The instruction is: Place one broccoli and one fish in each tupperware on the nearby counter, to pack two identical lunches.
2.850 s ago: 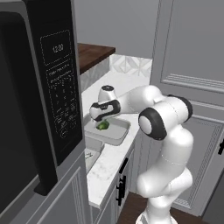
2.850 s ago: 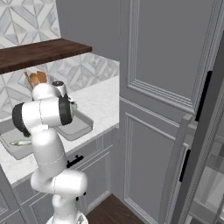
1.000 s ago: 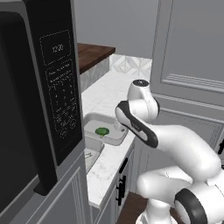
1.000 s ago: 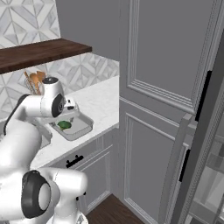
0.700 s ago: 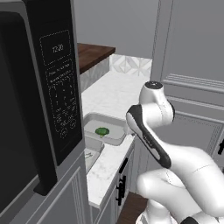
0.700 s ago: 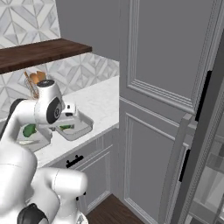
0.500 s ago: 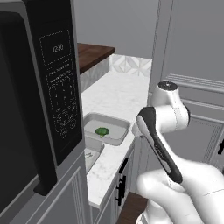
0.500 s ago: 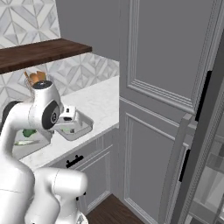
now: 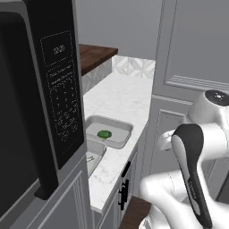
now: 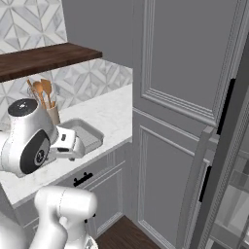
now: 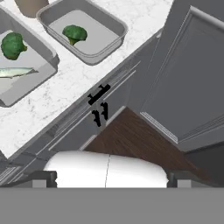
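Observation:
On the white counter (image 11: 74, 81) lie two grey tupperware trays. In the hand view, the upper one (image 11: 89, 56) holds one broccoli (image 11: 74, 33). The left one (image 11: 46, 52) holds a broccoli (image 11: 12, 44) and a silver fish (image 11: 17, 72). My gripper (image 11: 109, 178) hangs off the counter over the floor, well clear of both trays. Its fingertips (image 11: 43, 177) stand wide apart, so it is open and holds nothing. In the left base view, the far tray (image 9: 120, 142) shows its broccoli (image 9: 104, 133). The near tray (image 9: 95, 159) is half hidden by the microwave.
A black microwave (image 9: 40, 107) fills the left. A holder of wooden spoons (image 10: 46, 99) stands behind the trays. Grey cabinets with black handles (image 11: 98, 94) run under the counter, and a tall grey cupboard (image 10: 180, 97) closes the right side. Brown wooden floor (image 11: 140, 140) lies below the hand.
The arm has let go of the broccoli in the far tray. It has swung up and to the right, away from the counter.

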